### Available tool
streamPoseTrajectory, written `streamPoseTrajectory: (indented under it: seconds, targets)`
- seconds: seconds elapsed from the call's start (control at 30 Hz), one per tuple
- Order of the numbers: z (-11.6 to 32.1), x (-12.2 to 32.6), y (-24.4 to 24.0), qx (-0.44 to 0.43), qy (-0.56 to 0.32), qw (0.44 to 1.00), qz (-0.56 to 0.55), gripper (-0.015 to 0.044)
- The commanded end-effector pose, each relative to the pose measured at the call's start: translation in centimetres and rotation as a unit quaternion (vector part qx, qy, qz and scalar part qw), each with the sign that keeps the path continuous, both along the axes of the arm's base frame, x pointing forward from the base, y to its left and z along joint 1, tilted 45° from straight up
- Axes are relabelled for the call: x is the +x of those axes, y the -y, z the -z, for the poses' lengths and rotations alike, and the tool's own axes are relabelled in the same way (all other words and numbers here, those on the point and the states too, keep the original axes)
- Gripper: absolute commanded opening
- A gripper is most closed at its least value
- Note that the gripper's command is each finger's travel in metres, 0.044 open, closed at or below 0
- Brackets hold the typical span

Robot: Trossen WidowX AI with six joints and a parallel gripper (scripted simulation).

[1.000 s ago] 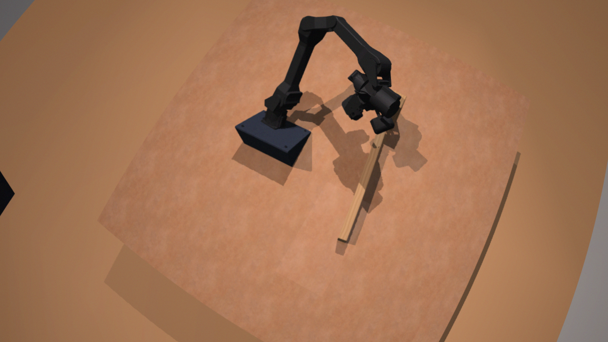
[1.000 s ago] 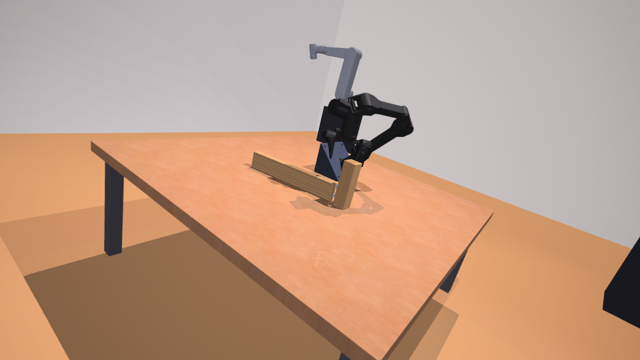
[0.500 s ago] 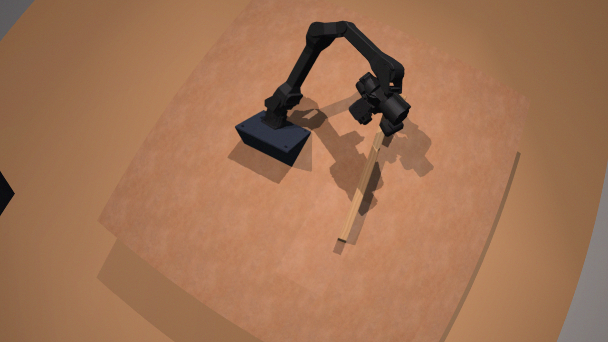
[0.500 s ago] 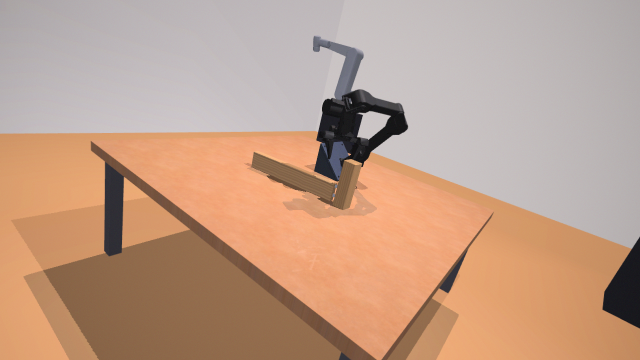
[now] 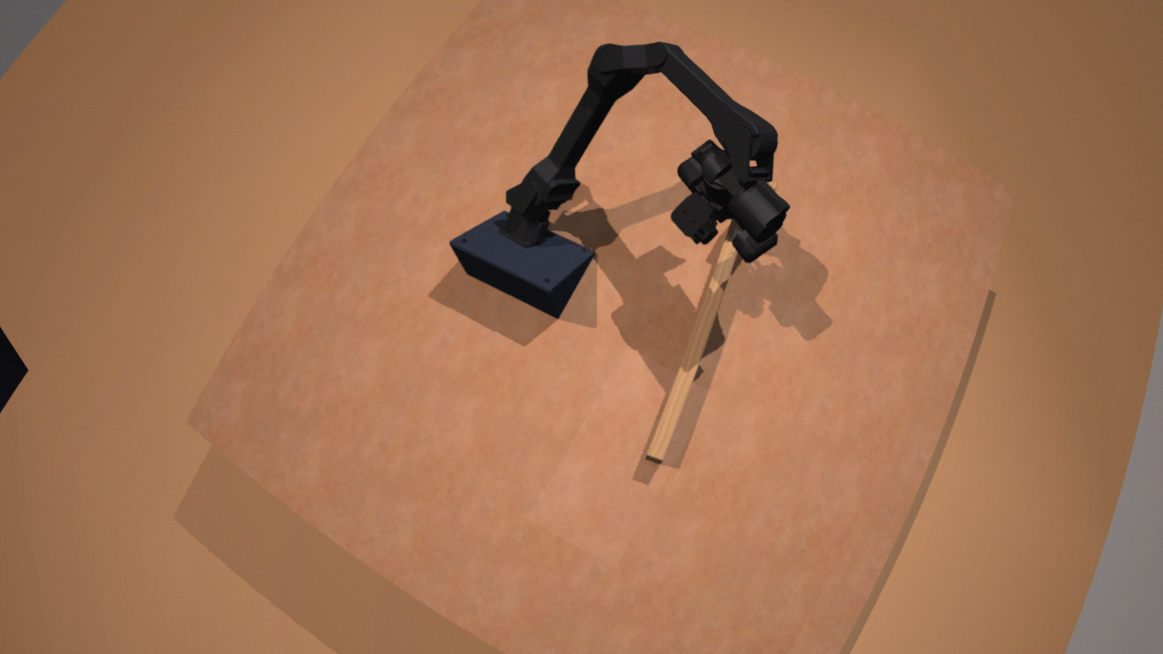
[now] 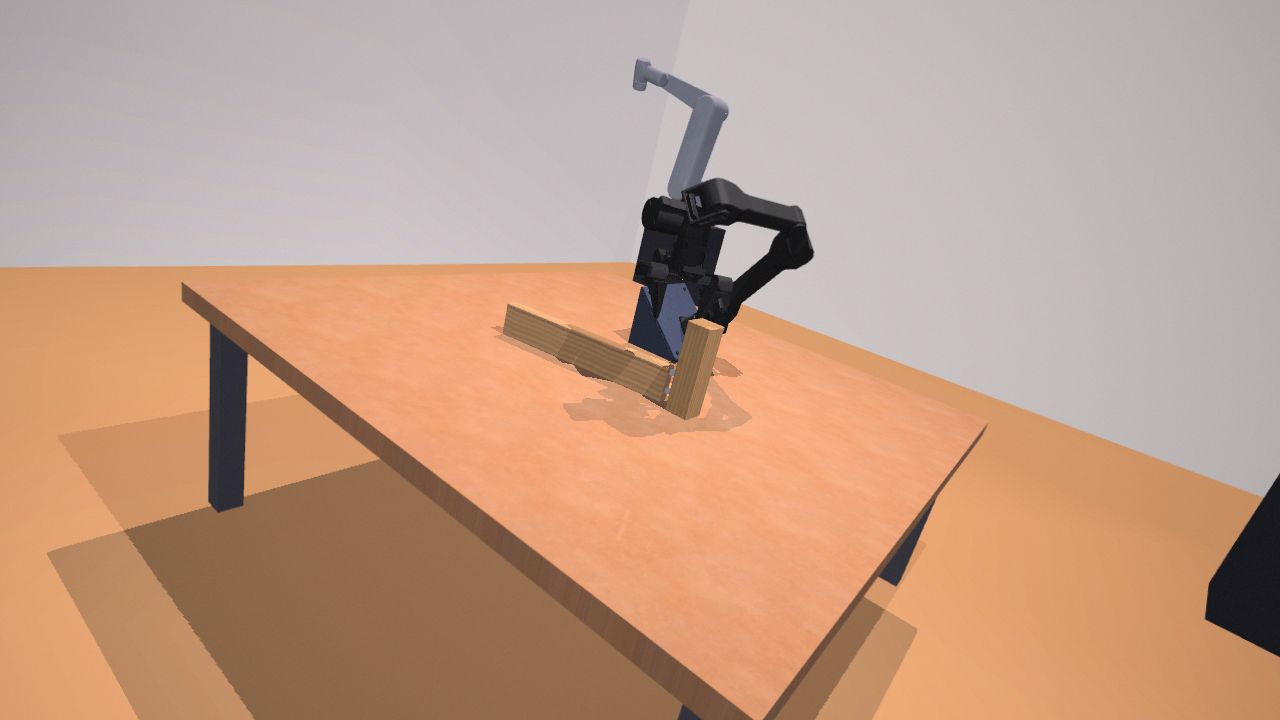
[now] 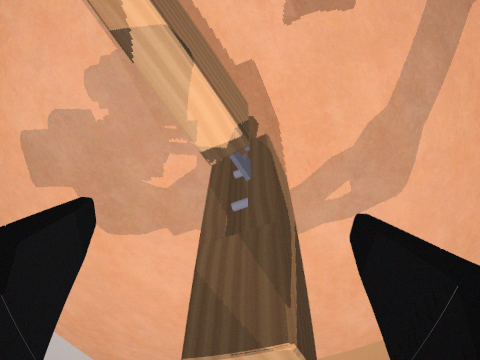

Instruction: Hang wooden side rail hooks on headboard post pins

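The wooden side rail [image 5: 673,406] [image 6: 608,355] [image 7: 165,65] stands on its long edge along the table, its near end beside the headboard post. The upright post [image 6: 695,371] [image 7: 240,285] is mostly hidden behind the gripper in the top view. The steel hooks [image 7: 242,166] are at the post's slot, partly hidden by the rail end; a narrow gap shows between rail and post. The upper pin [image 7: 240,204] is bare, above the hooks. I cannot tell whether the hooks touch the lower pin. My gripper [image 5: 726,235] [image 6: 673,315] [image 7: 224,220] is open and empty, above the rail's hooked end and the post.
The dark blue arm base [image 5: 520,262] stands on the table [image 5: 365,390] [image 6: 501,429], left of the rail in the top view. A grey arm [image 6: 698,147] rises behind my arm in the exterior view. A black object [image 5: 7,370] [image 6: 1248,573] stands beside the table.
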State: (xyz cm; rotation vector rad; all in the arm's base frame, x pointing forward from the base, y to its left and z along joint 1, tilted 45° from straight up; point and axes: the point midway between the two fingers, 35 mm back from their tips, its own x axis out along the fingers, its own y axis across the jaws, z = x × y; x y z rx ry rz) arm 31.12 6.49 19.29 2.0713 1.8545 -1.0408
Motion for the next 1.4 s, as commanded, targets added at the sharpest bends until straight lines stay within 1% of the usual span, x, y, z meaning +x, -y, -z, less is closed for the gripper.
streamPoseTrajectory:
  seconds: [0.0,0.13,0.2,0.57,0.73,1.37]
  targets:
    - [1.8,1.3,0.6,-0.031,0.091,0.99,-0.103,0.044]
    - [3.9,2.7,1.3,-0.054,0.192,0.952,-0.232,0.044]
    - [4.2,2.9,1.4,-0.056,0.208,0.943,-0.253,0.044]
    - [4.2,2.9,1.4,-0.056,0.208,0.943,-0.253,0.044]
    - [6.5,2.5,-0.9,-0.056,0.208,0.943,-0.253,0.044]
    - [8.5,2.2,-2.8,-0.056,0.208,0.943,-0.253,0.044]
